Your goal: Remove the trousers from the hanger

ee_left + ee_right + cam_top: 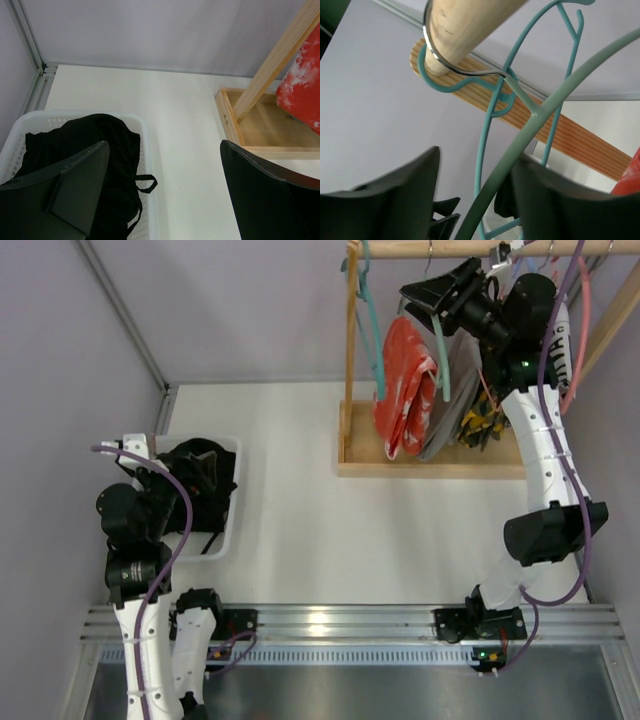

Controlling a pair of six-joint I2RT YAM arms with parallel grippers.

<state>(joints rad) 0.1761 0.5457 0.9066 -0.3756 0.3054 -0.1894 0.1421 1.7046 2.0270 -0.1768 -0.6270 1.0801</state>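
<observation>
Red trousers (405, 390) hang from the wooden rail (450, 248) of the rack, next to a grey garment (452, 390). They also show at the right edge of the left wrist view (302, 85). My right gripper (432, 295) is up by the rail. In the right wrist view it (477, 165) is open, with the arm of a pale green hanger (540, 120) running between the jaws and touching the right finger. My left gripper (165, 478) hovers over the basket and is open and empty (165, 150).
A white basket (235, 500) at the left holds a black garment (85, 145). A teal hanger (492, 100) hangs on the rail (465, 25) to the left of the green one. A pink hanger (582, 330) hangs far right. The rack's wooden base (260, 125) sits on the white table.
</observation>
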